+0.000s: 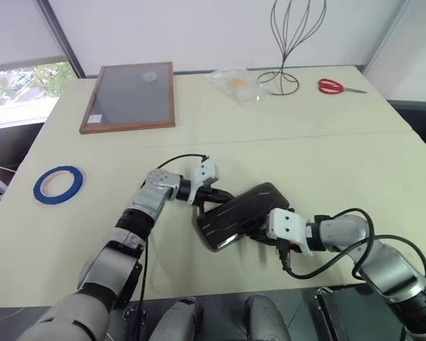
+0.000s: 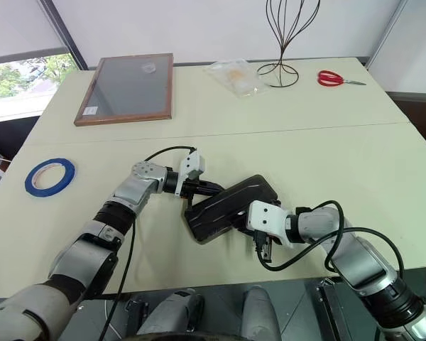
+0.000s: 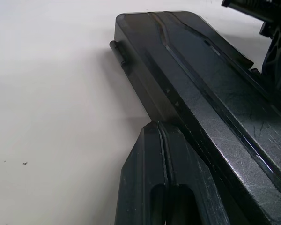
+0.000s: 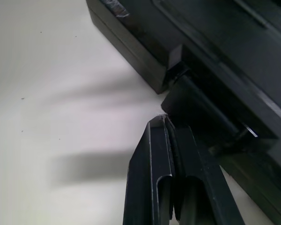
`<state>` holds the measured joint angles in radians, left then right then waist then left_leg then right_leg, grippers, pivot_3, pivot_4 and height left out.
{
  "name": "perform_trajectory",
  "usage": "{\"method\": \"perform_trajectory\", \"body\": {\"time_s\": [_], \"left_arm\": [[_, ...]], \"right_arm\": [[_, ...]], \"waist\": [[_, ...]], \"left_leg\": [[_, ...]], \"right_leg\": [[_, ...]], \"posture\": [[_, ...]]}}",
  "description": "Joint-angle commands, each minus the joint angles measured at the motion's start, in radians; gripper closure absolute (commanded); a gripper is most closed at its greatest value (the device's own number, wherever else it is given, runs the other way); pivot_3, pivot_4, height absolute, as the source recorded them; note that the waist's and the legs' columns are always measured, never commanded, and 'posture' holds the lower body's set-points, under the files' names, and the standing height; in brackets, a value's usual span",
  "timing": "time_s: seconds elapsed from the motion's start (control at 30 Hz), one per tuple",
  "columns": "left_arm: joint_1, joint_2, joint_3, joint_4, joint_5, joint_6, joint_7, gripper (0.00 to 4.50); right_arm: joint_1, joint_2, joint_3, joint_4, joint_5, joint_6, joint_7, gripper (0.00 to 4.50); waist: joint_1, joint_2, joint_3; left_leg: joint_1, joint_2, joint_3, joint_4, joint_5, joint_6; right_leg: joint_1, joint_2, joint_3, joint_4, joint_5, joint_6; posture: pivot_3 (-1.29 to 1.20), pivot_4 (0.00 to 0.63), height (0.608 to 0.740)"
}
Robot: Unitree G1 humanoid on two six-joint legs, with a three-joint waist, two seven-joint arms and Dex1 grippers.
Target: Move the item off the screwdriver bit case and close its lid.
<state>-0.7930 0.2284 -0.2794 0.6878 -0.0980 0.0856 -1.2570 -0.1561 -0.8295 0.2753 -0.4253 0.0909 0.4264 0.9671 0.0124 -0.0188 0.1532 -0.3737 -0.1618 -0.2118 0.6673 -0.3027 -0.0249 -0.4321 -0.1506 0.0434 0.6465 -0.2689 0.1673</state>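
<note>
The screwdriver bit case (image 1: 238, 213) lies slantwise on the cream table near its front edge. Its dark lid (image 2: 234, 199) is down over the tray, and nothing lies on top of it. My left gripper (image 1: 222, 196) is shut, its fingertips against the case's far left edge; in the left wrist view the shut fingers (image 3: 154, 183) press alongside the case (image 3: 210, 89). My right gripper (image 1: 261, 231) is shut too, at the near right edge. In the right wrist view its fingers (image 4: 164, 173) meet the small black latch clip (image 4: 192, 105) on the case's long side.
A wood-framed panel (image 1: 131, 96) lies at the back left and a blue tape roll (image 1: 58, 183) at the left. A clear plastic bag (image 1: 234, 84), a black wire stand (image 1: 287, 42) and red scissors (image 1: 334, 87) sit along the back.
</note>
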Motion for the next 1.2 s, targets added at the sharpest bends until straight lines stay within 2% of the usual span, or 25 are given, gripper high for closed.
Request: {"method": "perform_trajectory", "body": {"time_s": [0.03,0.53,0.73,0.83,0.97,1.2], "left_arm": [[0.007,-0.040,-0.040,0.012,0.017,-0.021,-0.035,4.50],[0.065,-0.054,-0.047,-0.060,0.024,0.020,-0.060,4.50],[0.036,-0.056,-0.017,-0.038,0.033,0.002,-0.028,4.50],[0.012,-0.035,0.033,-0.046,0.016,0.012,0.009,4.50],[0.016,0.046,0.123,-0.119,-0.016,0.043,0.068,4.50],[0.078,0.178,0.295,-0.323,-0.116,0.197,0.210,4.50]], "right_arm": [[-0.034,0.040,-0.014,0.010,-0.032,-0.036,-0.055,4.46],[-0.069,0.103,-0.009,0.083,-0.105,-0.092,-0.069,4.46],[-0.058,0.069,-0.020,0.037,-0.064,-0.072,-0.009,4.46],[-0.044,0.036,-0.044,-0.016,-0.022,-0.046,0.035,4.46],[-0.052,0.010,-0.102,-0.064,0.038,-0.016,0.059,4.46],[-0.129,0.043,-0.159,-0.049,0.128,0.035,0.050,4.46]], "waist": [[0.000,0.000,0.000],[-0.004,-0.004,-0.003],[-0.004,-0.005,-0.003],[0.001,-0.005,-0.003],[-0.002,-0.006,-0.001],[-0.006,-0.005,-0.001]], "left_leg": [[0.001,0.000,0.000,0.000,0.000,0.000],[0.004,0.002,0.000,0.000,0.000,0.000],[0.005,0.002,0.000,0.000,0.000,0.000],[0.004,0.001,0.000,0.000,0.000,0.000],[0.000,0.001,-0.001,0.000,0.000,0.000],[0.000,0.002,0.000,-0.001,0.000,0.000]], "right_leg": [[0.001,0.000,0.000,0.000,0.000,0.000],[0.003,0.001,0.000,0.000,0.001,-0.001],[0.004,0.002,0.000,0.000,0.001,-0.001],[0.004,0.001,0.000,0.000,0.001,-0.001],[0.001,0.001,0.000,-0.001,0.001,0.000],[-0.001,0.001,0.000,0.000,0.001,0.000]], "posture": [[0.00,0.150,0.740],[0.00,0.150,0.740],[0.00,0.150,0.740],[0.00,0.150,0.740],[0.00,0.150,0.740],[0.00,0.150,0.740]]}}
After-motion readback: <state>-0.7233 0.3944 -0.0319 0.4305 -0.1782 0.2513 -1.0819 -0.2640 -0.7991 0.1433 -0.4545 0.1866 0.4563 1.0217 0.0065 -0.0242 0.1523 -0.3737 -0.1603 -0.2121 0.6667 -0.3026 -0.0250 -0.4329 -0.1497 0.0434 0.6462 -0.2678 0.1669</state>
